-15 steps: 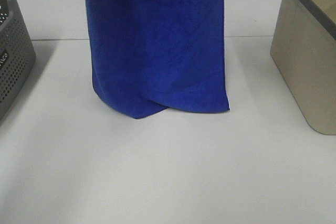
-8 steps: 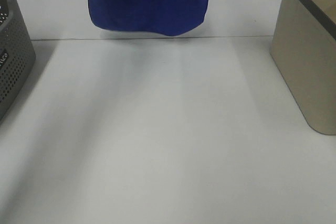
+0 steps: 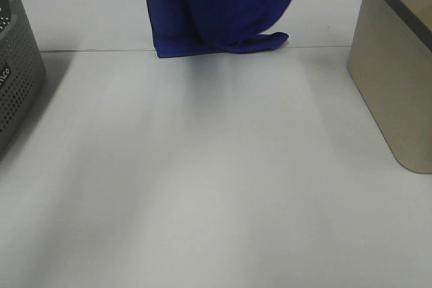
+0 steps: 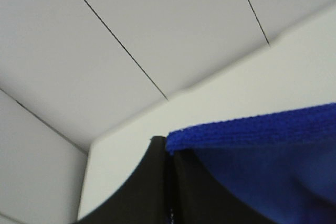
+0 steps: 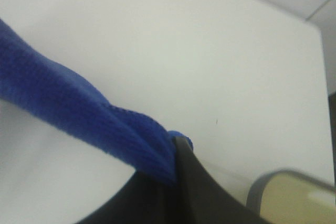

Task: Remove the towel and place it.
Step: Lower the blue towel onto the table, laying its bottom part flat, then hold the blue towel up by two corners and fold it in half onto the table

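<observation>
Towel (image 3: pixel 216 11) raised above worktop (image 3: pixel 202 187), shifted twd beige bin (image 3: pixel 395 72); L fingers (image 4: pixel 139 192), R fingers (image 5: pixel 207 192) clamped on its edge.

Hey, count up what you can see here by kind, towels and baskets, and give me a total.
Towels: 1, the blue towel, held up by its top edge.
Baskets: 2, the grey perforated basket and the beige basket.
Total: 3.
</observation>
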`<state>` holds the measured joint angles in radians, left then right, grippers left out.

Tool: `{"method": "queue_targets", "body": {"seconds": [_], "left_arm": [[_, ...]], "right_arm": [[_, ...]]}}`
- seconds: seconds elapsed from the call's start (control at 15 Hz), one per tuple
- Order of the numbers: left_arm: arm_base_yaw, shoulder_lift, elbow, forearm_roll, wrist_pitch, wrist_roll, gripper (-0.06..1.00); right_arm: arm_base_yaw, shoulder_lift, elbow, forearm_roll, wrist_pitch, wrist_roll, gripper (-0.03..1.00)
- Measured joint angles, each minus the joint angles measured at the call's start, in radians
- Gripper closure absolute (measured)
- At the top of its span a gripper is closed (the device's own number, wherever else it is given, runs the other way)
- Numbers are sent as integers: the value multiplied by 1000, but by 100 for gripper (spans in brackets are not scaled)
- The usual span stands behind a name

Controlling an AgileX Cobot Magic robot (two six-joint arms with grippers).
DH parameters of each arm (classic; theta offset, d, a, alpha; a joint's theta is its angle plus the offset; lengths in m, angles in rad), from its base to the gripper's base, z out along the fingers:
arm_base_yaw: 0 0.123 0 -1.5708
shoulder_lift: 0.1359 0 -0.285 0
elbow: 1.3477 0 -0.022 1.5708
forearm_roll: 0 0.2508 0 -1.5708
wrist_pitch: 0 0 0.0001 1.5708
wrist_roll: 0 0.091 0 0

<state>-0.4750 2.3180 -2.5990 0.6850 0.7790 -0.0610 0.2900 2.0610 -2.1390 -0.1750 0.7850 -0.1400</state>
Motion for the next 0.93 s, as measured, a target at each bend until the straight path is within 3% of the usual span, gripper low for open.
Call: {"method": "queue_targets", "body": {"seconds": [0.13, 0.27, 0.4, 0.67, 0.8, 0.87, 0.93], "left_arm": [[-10, 1, 0, -227, 286, 201, 94], [-1, 2, 0, -346, 426, 293, 94], [21, 2, 0, -415, 435, 310, 94], [52, -73, 66, -504, 437, 305, 94], [52, -158, 182, -524, 436, 306, 94], [52, -216, 297, -542, 436, 306, 94], [52, -327, 512, -577, 436, 299, 94]], "right_arm": [[-1, 0, 0, 40, 206, -51, 97], [-1, 0, 0, 117, 363, -121, 97], [-1, 0, 0, 185, 425, -194, 97], [-1, -27, 15, 264, 431, -214, 97], [-1, -77, 62, 334, 432, -214, 97], [-1, -122, 107, 361, 432, -214, 97], [-1, -209, 227, 394, 431, -214, 97]]}}
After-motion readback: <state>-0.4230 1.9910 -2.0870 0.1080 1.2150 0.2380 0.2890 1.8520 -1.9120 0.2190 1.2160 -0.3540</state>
